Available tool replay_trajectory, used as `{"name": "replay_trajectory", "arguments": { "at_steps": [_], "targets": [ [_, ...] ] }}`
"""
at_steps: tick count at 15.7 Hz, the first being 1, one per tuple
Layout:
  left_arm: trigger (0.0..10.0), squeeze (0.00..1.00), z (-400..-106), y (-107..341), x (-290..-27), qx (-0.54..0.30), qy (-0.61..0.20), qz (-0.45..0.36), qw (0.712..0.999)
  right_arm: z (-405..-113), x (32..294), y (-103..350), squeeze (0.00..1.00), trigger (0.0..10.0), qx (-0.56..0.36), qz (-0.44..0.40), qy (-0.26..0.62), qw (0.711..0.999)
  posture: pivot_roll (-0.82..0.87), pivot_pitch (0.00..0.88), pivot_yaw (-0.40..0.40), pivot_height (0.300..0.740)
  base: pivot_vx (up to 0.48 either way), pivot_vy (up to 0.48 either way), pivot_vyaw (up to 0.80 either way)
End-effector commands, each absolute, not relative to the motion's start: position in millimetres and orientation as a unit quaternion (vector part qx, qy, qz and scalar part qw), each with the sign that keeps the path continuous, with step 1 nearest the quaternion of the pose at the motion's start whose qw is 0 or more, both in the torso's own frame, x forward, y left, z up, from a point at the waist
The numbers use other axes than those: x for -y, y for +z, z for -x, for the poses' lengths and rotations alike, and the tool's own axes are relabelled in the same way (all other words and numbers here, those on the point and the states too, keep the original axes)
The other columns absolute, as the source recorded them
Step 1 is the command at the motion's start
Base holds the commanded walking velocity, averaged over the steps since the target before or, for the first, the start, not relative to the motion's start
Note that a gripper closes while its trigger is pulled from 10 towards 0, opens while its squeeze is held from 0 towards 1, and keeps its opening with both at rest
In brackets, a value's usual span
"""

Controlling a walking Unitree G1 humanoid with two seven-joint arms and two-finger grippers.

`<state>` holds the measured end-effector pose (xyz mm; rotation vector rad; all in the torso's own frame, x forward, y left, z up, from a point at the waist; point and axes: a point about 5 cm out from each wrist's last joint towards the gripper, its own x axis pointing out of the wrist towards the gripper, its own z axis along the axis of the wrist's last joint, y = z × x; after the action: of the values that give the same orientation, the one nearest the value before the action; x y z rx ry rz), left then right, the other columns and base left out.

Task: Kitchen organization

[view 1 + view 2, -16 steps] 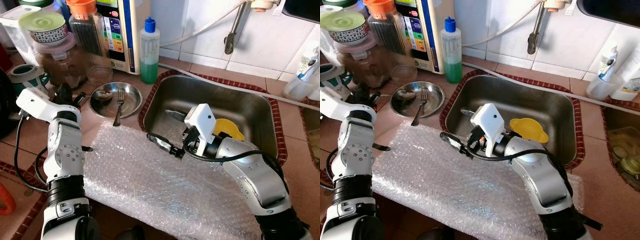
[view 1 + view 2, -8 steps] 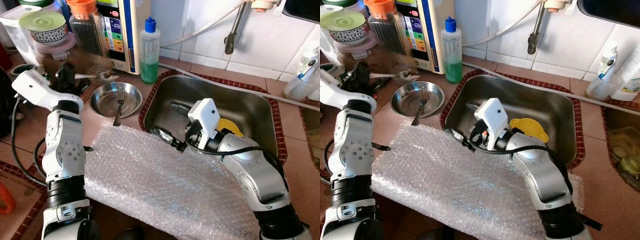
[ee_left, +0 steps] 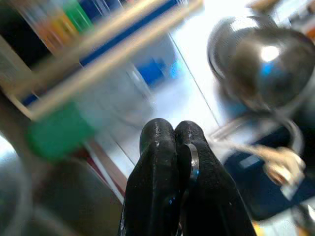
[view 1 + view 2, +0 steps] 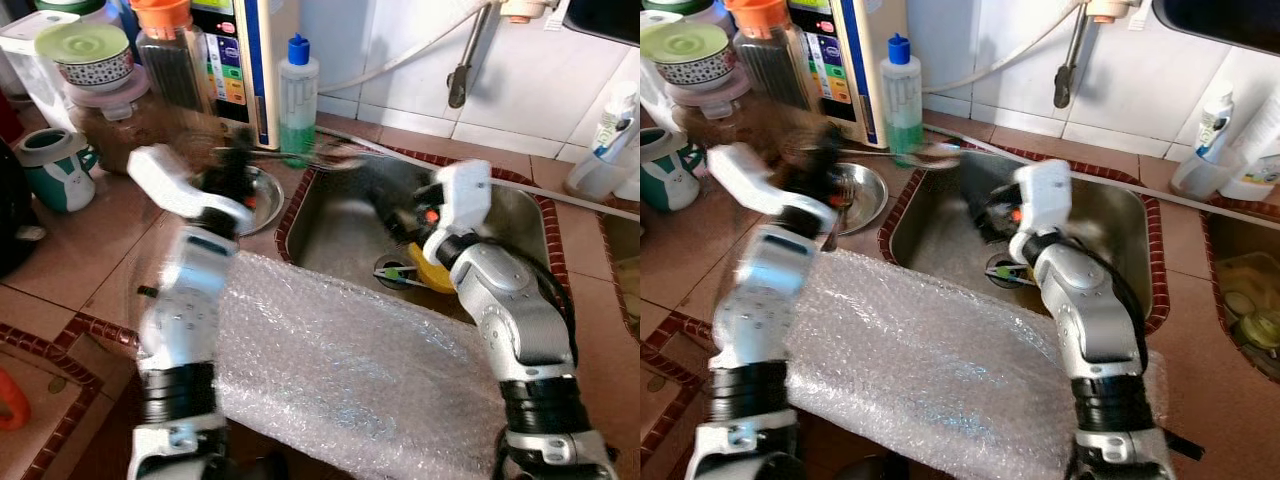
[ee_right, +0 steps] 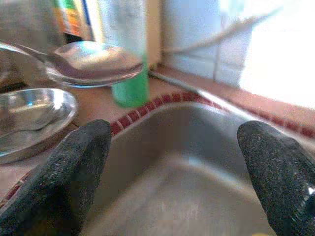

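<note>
My left gripper (image 4: 238, 165) is blurred with motion above the steel bowl (image 4: 262, 195). It is shut on the handle of a metal spoon (image 4: 325, 155), which reaches out over the sink's (image 4: 325, 235) left rim. In the left wrist view the fingers (image 3: 157, 162) pinch the handle. My right gripper (image 4: 385, 192) hovers open over the sink, pointing at the spoon (image 5: 93, 61). Nothing lies between its fingers (image 5: 74, 172). A yellow item (image 4: 437, 277) lies in the sink by the drain.
Bubble wrap (image 4: 350, 370) covers the counter in front of the sink. A green soap bottle (image 4: 297, 100) stands behind the bowl and a tap (image 4: 462, 75) hangs over the sink. Jars (image 4: 105, 100) and a mug (image 4: 52, 170) crowd the far left.
My left arm swung right from the jars, carrying the spoon over the bowl to the sink's rim. The right gripper moved from the bubble wrap's edge to above the sink.
</note>
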<state>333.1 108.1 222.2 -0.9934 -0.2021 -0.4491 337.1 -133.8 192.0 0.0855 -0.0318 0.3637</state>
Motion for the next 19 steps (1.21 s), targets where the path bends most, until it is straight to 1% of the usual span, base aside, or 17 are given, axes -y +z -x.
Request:
{"name": "replay_trajectory", "arguments": {
  "at_steps": [1, 2, 4, 5, 7, 8, 10, 11, 12, 13, 14, 15, 16, 17, 18, 19],
  "targets": [
    [0.0, 0.0, -328, 229, -101, 0.102, -0.241, 0.467, 0.844, -340, 138, 198, 0.0, 10.0, 0.018, -0.091, 0.17, 0.981, -0.01, 0.101, 0.01, 0.74, 0.0, 0.0, 0.0],
    [0.0, 0.0, -327, 230, -97, 0.096, -0.251, 0.472, 0.84, -339, 137, 201, 0.0, 10.0, 0.021, -0.134, 0.172, 0.976, -0.01, 0.104, 0.012, 0.74, 0.0, 0.0, 0.0],
    [0.0, 0.0, -326, 228, -94, 0.09, -0.254, 0.475, 0.838, -338, 134, 202, 0.0, 10.0, 0.022, -0.187, 0.178, 0.966, -0.01, 0.108, 0.011, 0.74, 0.0, 0.0, 0.0],
    [0.0, 0.0, -325, 228, -92, 0.088, -0.255, 0.475, 0.837, -337, 131, 202, 0.0, 10.0, 0.017, -0.229, 0.184, 0.956, -0.01, 0.111, 0.009, 0.74, 0.0, 0.0, 0.0],
    [0.0, 0.0, -324, 227, -92, 0.086, -0.255, 0.474, 0.838, -336, 125, 204, 0.0, 10.0, 0.01, -0.288, 0.204, 0.935, 0.0, 0.116, 0.006, 0.74, 0.0, 0.0, 0.0],
    [0.0, 0.0, -323, 226, -92, 0.085, -0.253, 0.475, 0.838, -336, 123, 205, 0.0, 10.0, 0.008, -0.304, 0.211, 0.929, 0.0, 0.119, 0.003, 0.74, 0.0, 0.0, 0.0],
    [0.0, 0.0, -322, 225, -93, 0.084, -0.25, 0.477, 0.838, -336, 117, 207, 0.0, 10.0, 0.003, -0.358, 0.227, 0.906, 0.0, 0.12, 0.001, 0.74, 0.0, 0.0, 0.0],
    [0.0, 0.0, -322, 223, -93, 0.083, -0.247, 0.473, 0.842, -336, 115, 207, 0.0, 10.0, -0.001, -0.37, 0.238, 0.898, 0.0, 0.12, 0.001, 0.74, 0.0, 0.0, 0.0],
    [0.0, 0.0, -323, 222, -96, 0.083, -0.238, 0.465, 0.849, -334, 112, 208, 0.0, 10.0, -0.003, -0.364, 0.258, 0.895, 0.0, 0.12, 0.0, 0.74, 0.0, 0.0, 0.0],
    [0.0, 0.0, -326, 220, -102, 0.088, -0.212, 0.456, 0.86, -330, 110, 208, 0.0, 10.0, -0.008, -0.346, 0.28, 0.896, 0.0, 0.12, 0.0, 0.74, 0.0, 0.0, 0.0],
    [0.0, 0.0, -331, 217, -113, 0.096, -0.174, 0.449, 0.871, -325, 110, 205, 0.0, 10.0, -0.013, -0.3, 0.301, 0.905, 0.0, 0.121, 0.0, 0.74, 0.0, 0.0, 0.0],
    [0.0, 0.0, -334, 217, -119, 0.1, -0.154, 0.447, 0.876, -322, 112, 198, 0.0, 10.0, -0.024, -0.246, 0.304, 0.92, 0.0, 0.122, -0.001, 0.74, 0.0, 0.0, 0.0],
    [0.0, 0.0, -335, 216, -123, 0.102, -0.143, 0.445, 0.878, -319, 114, 191, 0.0, 10.0, -0.027, -0.177, 0.308, 0.934, 0.0, 0.121, -0.001, 0.74, 0.0, 0.0, 0.0],
    [0.0, 0.0, -335, 217, -124, 0.103, -0.144, 0.446, 0.877, -317, 116, 188, 0.0, 10.0, -0.022, -0.133, 0.31, 0.941, 0.0, 0.122, -0.001, 0.74, 0.0, 0.0, 0.0],
    [0.0, 0.0, -335, 217, -125, 0.104, -0.144, 0.449, 0.876, -317, 118, 190, 0.0, 10.0, -0.025, -0.162, 0.303, 0.939, -0.01, 0.121, -0.003, 0.74, 0.0, 0.0, 0.0],
    [0.0, 0.0, -335, 219, -123, 0.109, -0.144, 0.458, 0.87, -319, 119, 193, 0.0, 10.0, -0.033, -0.236, 0.292, 0.926, -0.01, 0.121, -0.004, 0.74, 0.0, 0.0, 0.0]
  ]
}}
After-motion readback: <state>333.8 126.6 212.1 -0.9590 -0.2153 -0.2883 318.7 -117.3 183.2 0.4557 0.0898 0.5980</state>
